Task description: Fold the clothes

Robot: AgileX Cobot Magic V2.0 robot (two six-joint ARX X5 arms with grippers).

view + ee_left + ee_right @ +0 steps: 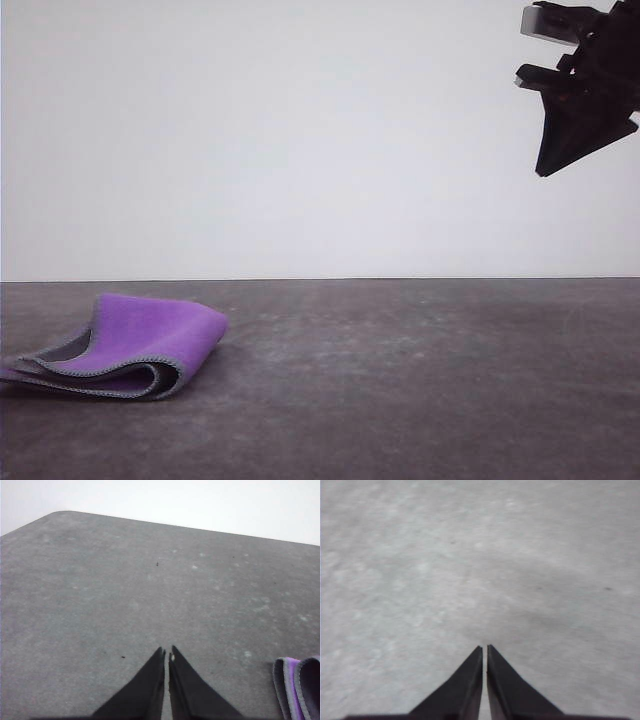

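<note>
The clothes (135, 350) are one small cloth lying folded on the grey table (420, 380) at the front left, purple face up, dark grey layers and light stitched edging showing along the near edge. A corner of the clothes (299, 685) shows in the left wrist view, beside my left gripper (167, 651), which is shut with nothing in it and apart from the cloth. My right gripper (545, 172) hangs high at the top right, far from the cloth. In the right wrist view my right gripper (484, 647) is shut and empty above bare table.
The grey table surface (150, 590) stretches bare to the right of the cloth. Its rounded far corner (57, 514) shows in the left wrist view. A plain white wall (300, 140) stands behind the table.
</note>
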